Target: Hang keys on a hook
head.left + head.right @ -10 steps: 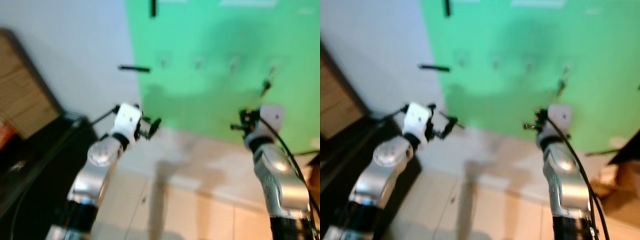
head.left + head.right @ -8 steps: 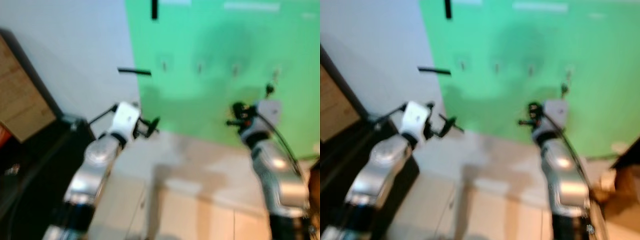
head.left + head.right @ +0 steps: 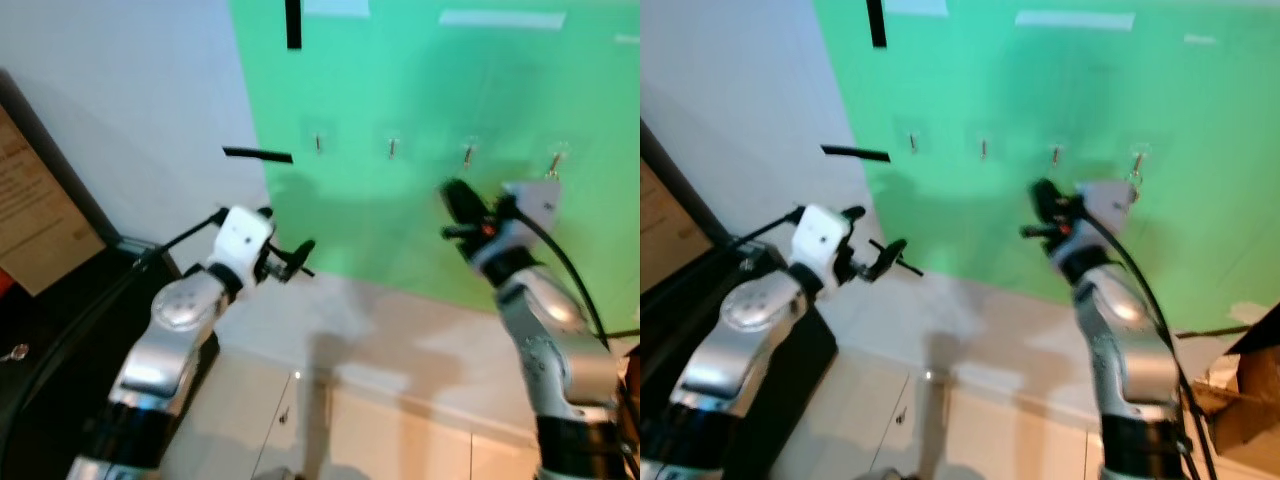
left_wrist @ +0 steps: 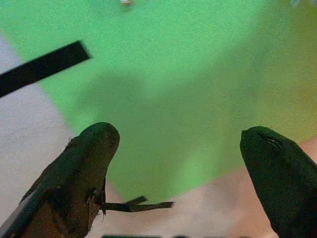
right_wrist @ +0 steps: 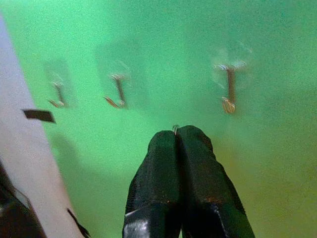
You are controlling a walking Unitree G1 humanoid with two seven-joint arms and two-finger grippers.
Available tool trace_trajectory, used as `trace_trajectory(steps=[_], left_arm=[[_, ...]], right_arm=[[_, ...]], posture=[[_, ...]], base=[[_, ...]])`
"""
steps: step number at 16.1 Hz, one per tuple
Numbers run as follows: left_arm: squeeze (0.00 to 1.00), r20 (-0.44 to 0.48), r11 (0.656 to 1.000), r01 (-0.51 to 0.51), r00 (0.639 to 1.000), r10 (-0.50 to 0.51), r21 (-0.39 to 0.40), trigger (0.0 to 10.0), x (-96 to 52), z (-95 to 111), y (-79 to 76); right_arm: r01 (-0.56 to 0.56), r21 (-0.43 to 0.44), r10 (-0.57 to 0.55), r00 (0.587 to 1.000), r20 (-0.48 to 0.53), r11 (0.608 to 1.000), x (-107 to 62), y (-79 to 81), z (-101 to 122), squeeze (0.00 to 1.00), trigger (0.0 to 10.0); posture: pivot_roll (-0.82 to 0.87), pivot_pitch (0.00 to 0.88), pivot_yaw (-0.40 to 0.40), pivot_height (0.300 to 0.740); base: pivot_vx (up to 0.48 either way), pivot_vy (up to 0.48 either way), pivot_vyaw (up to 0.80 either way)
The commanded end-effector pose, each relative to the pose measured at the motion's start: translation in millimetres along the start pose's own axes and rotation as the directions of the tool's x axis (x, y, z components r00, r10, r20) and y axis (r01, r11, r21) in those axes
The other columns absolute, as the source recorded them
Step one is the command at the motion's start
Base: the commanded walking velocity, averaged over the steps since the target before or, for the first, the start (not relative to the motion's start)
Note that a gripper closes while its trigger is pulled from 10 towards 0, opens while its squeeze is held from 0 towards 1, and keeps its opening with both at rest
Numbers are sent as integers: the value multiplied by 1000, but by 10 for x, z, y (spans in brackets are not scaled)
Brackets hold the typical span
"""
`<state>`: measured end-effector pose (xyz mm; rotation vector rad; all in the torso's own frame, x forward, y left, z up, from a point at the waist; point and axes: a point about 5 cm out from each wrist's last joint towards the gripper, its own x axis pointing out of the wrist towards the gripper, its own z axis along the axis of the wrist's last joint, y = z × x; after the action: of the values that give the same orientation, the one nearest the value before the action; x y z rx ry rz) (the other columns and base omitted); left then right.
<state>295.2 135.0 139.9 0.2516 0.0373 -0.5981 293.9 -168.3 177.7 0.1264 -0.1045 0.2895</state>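
1. The right tool [image 5: 177, 136] is raised at centre right of the frame before the green wall [image 3: 420, 90], its fingers pressed together; a small metallic tip is glimpsed between them, too small to identify.
2. Four hooks are seen in a row across the upper middle of the wall, the rightmost hook [image 3: 553, 161] just above the right arm.
3. The left tool [image 4: 181, 148] is held spread at centre left, near black tape strips [image 3: 257, 155].

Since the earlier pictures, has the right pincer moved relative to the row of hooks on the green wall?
Yes. The right pincer has risen and swung to the robot's left: it was below the rightmost hook, now its fingers are below the second hook from the right.
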Motion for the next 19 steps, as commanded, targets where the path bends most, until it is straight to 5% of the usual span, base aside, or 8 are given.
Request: trace_trajectory(steps=[1,7,19], left_arm=[[0,17,998,64,998,-64,5,10000,-22,50,-52],[0,58,950,311,949,-309,-37,10000,-116,152,-244],[0,52,948,315,949,-312,-43,10000,-107,161,-263]], right_arm=[[10,1,-10,1000,28,1000,-11,-38,59,0,10000],[-43,52,38,995,94,998,31,-29,186,0,10000],[-127,18,127,992,23,992,163,27,160,0,10000]], posture=[[-83,0,82,740],[-77,0,75,740],[-82,0,74,740]], base=[[0,0,0],[0,0,0],[0,0,0]])
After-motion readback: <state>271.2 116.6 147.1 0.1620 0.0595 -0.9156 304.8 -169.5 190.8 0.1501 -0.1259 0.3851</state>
